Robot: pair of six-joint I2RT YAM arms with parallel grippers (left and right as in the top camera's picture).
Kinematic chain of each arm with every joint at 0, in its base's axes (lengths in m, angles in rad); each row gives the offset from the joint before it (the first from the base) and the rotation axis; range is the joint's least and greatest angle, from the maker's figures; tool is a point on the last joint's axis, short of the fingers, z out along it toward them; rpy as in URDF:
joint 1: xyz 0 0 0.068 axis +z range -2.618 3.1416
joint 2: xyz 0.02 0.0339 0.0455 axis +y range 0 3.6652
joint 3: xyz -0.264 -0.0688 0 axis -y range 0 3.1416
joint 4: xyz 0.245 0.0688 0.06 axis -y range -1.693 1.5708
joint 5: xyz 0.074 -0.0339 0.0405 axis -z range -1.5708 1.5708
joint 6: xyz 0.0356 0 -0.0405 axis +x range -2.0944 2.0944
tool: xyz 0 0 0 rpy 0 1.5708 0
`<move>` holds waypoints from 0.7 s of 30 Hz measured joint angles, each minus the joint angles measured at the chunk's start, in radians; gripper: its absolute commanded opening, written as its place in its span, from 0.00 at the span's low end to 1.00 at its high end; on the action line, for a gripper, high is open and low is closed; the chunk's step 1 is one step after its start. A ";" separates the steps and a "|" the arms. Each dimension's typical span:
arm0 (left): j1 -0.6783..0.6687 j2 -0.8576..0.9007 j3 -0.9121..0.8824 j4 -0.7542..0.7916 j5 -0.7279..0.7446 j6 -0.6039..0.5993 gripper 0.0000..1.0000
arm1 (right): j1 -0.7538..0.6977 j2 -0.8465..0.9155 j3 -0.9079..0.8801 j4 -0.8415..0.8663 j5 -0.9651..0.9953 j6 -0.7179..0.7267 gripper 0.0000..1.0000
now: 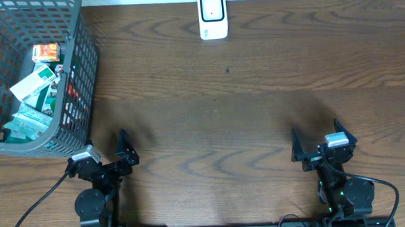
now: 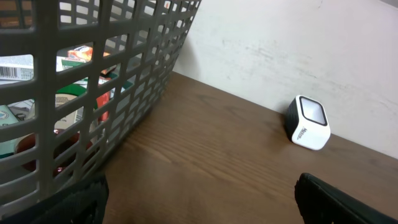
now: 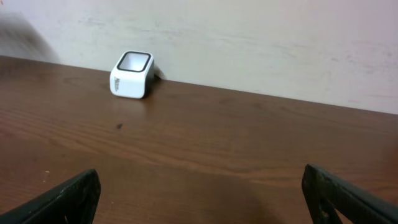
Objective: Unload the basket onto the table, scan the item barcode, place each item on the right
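Note:
A white barcode scanner (image 1: pixel 212 16) with a dark-framed pale window stands at the table's far edge; it shows also in the left wrist view (image 2: pixel 308 122) and the right wrist view (image 3: pixel 131 75). Several boxed items (image 1: pixel 34 84) lie in a grey mesh basket (image 1: pixel 76 85) at the far left, seen through its wall (image 2: pixel 112 87) from the left wrist. My left gripper (image 1: pixel 107 152) rests open near the front edge, just below the basket, with nothing between its fingers (image 2: pixel 336 199). My right gripper (image 1: pixel 322 143) stands open at the front right, also holding nothing.
The brown wooden table (image 1: pixel 223 112) runs between the arms and the scanner. A pale wall (image 3: pixel 249 37) rises behind the scanner. A black cable (image 1: pixel 33 202) trails from the left gripper's camera.

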 measured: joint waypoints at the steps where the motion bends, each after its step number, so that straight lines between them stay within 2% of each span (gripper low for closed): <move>1: 0.000 0.000 0.000 0.000 0.000 0.000 0.97 | 0.000 0.000 0.000 0.000 0.000 0.000 0.99; 10: 0.000 0.000 0.010 -0.017 0.027 -0.020 0.96 | 0.000 0.000 0.000 0.000 0.000 0.000 0.99; 12: 0.000 0.000 0.043 -0.085 0.060 -0.024 0.97 | 0.000 0.000 0.000 0.000 0.000 0.000 0.99; 16: 0.000 0.015 0.156 -0.332 0.114 -0.027 0.96 | 0.000 0.000 0.000 0.000 0.000 0.000 0.99; 21: 0.000 0.135 0.453 -0.539 0.163 -0.027 0.96 | 0.000 0.000 0.000 0.000 0.002 0.000 0.99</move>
